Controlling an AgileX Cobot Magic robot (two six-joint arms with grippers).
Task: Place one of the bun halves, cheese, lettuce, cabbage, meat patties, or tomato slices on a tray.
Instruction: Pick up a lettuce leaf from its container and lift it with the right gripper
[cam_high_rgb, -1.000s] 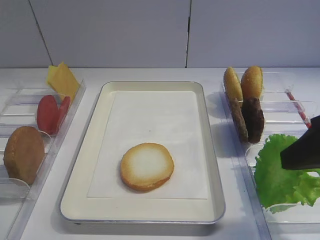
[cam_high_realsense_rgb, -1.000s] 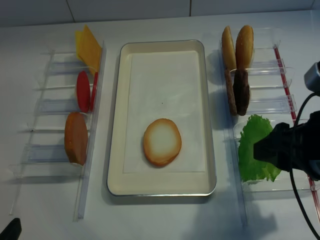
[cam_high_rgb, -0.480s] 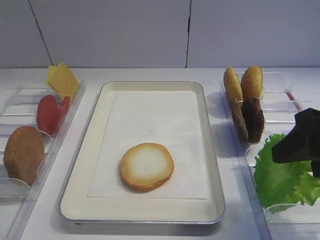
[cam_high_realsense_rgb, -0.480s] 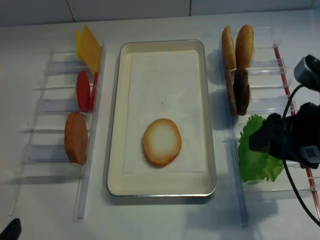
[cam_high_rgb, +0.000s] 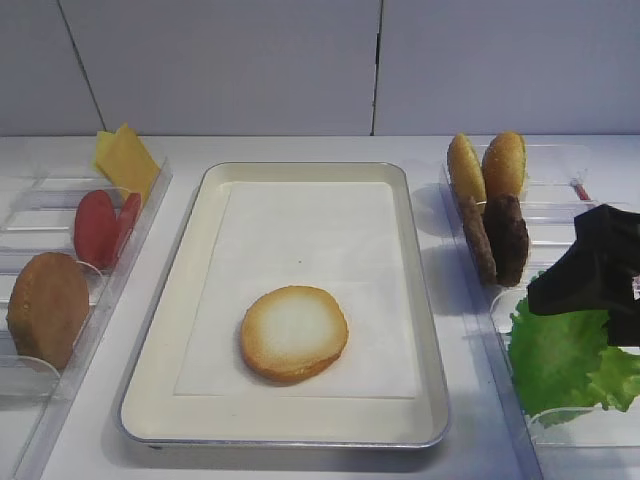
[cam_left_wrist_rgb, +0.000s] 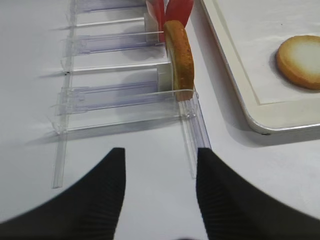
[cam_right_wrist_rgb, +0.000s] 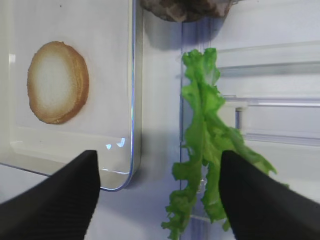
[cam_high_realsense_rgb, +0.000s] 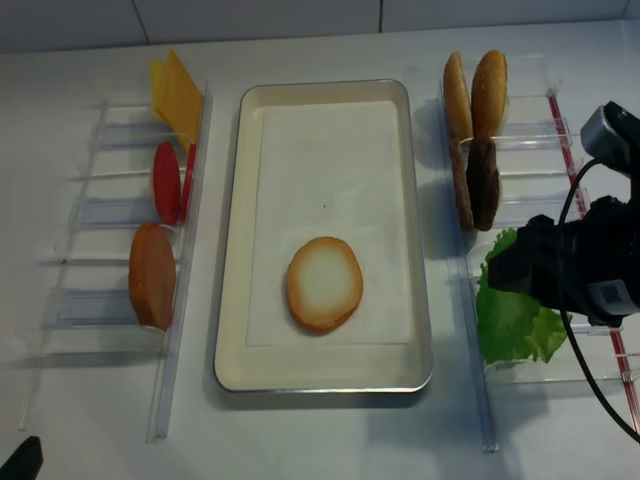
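A: How was the right gripper (cam_right_wrist_rgb: 157, 187) set?
B: Its jaws stood wide apart and held nothing, hovering over the lettuce (cam_right_wrist_rgb: 207, 150) in its clear bin (cam_high_realsense_rgb: 520, 365).
A: And the left gripper (cam_left_wrist_rgb: 157, 192)?
B: Spread open too, empty, near the rack with a bun (cam_left_wrist_rgb: 180, 57).
A: The tray (cam_high_rgb: 160, 340)?
B: One bun half (cam_high_rgb: 294, 333) lay on its paper.

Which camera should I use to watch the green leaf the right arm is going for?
Right wrist: the green leaf stands unobstructed between the open right gripper fingers. Both high views show it partly hidden behind the arm. The left wrist view misses it.
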